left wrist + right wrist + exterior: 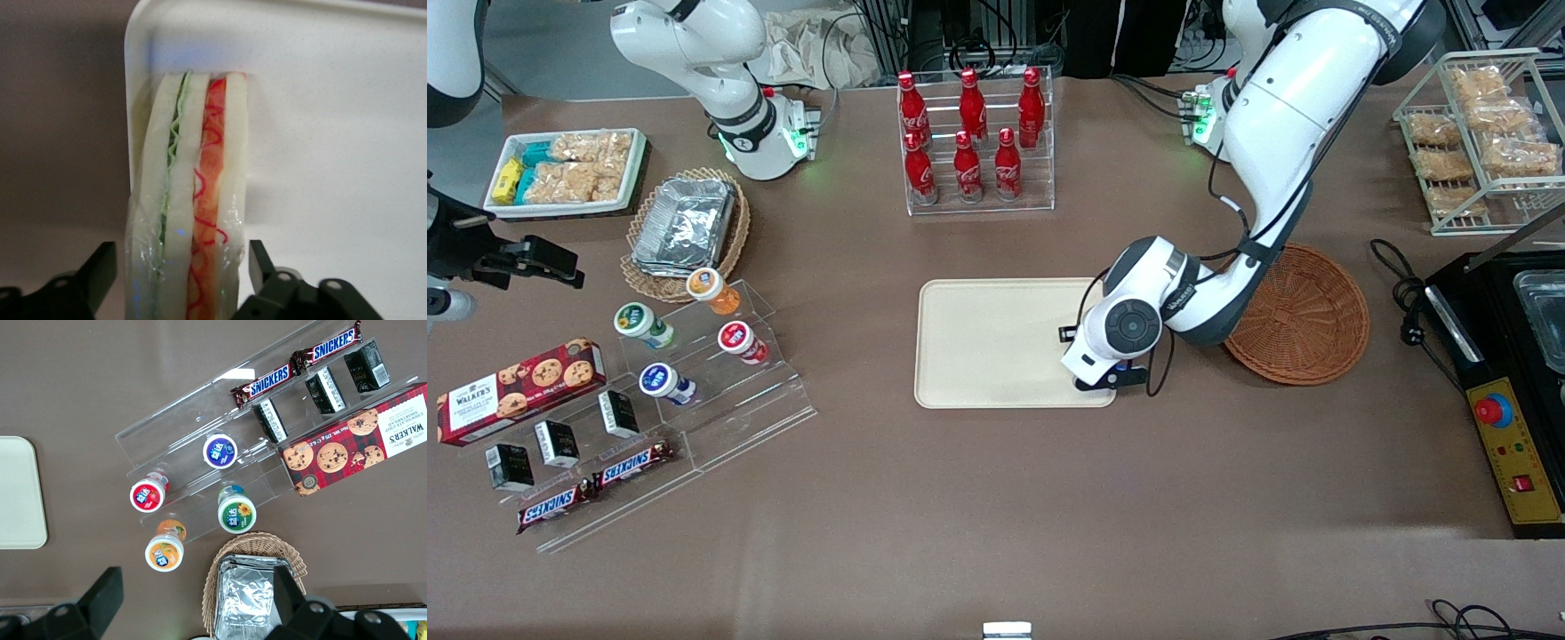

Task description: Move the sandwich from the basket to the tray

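The sandwich (190, 200), white bread wrapped in clear film with green and red-orange filling stripes, stands on its edge on the cream tray (333, 133), close to the tray's rim. My left gripper (180, 263) is open around it; each finger stands a little apart from the bread. In the front view the gripper (1100, 380) is low over the tray (996, 342), at the tray's edge toward the basket. The arm hides the sandwich there. The reddish-brown basket (1303, 316) sits beside the tray with nothing showing in it.
A clear rack of red cola bottles (974, 138) stands farther from the front camera than the tray. Toward the parked arm's end are a tan basket with foil containers (685, 227), an acrylic stand with cups and snacks (685, 373), and a white snack tray (565, 169). A black appliance (1516, 356) and a wire rack (1480, 133) are at the working arm's end.
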Motion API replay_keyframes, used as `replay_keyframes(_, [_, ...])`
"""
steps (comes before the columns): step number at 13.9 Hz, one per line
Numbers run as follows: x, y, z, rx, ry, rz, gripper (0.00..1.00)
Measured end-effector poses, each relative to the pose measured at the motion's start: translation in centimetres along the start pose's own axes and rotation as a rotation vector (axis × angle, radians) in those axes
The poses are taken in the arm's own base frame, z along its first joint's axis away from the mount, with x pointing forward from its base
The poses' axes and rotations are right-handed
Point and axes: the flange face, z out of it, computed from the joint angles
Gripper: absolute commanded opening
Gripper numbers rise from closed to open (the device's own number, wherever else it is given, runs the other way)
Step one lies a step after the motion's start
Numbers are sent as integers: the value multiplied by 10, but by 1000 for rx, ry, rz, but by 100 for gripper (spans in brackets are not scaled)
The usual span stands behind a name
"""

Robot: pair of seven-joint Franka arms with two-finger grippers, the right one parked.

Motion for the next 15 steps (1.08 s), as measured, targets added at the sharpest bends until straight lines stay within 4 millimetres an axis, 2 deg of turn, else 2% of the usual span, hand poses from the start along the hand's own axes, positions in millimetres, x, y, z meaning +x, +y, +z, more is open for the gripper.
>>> replay_keyframes(3, [-1, 1, -30, -3, 25, 0, 100])
replay_keyframes(6, [-11, -13, -94, 19, 70, -16, 100])
replay_keyframes(8, [-14, -44, -145, 24, 107, -62, 100])
replay_keyframes(10, [-12, -81, -185, 24, 138, -93, 100])
replay_keyframes(15, [0, -171, -248, 48, 208, -23, 100])
